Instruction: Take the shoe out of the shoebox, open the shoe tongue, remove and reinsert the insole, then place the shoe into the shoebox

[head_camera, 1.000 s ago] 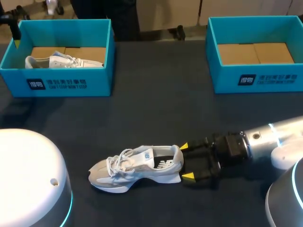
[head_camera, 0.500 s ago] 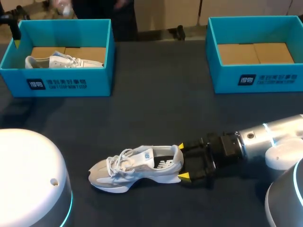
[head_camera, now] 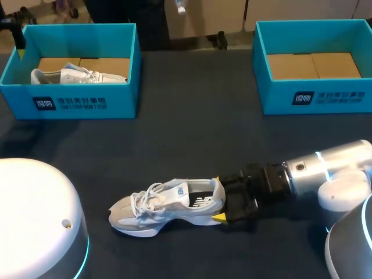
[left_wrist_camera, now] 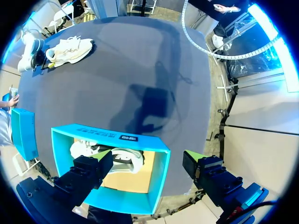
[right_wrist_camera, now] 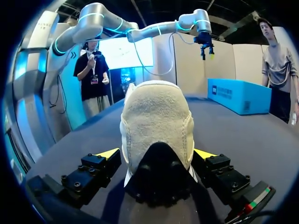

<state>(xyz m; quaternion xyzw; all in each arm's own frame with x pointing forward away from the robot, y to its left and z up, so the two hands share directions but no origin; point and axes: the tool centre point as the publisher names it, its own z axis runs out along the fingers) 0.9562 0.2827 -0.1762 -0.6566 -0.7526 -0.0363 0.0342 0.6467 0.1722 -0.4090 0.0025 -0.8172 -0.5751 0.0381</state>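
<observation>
We are seeing a dark print on the front wall of the left shoebox (head_camera: 122, 99), and a matching print (head_camera: 329, 97) on the right shoebox (head_camera: 273, 96). Their characters are showing too small for us to read. The shoe (head_camera: 168, 206) on the table is carrying a white emblem (head_camera: 201, 201) on its dark insole and a small blue tongue tag (head_camera: 182, 190), neither legible.

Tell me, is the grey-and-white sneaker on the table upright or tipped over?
Upright: the grey-and-white sneaker stands on its sole on the dark table, laces upward.
</observation>
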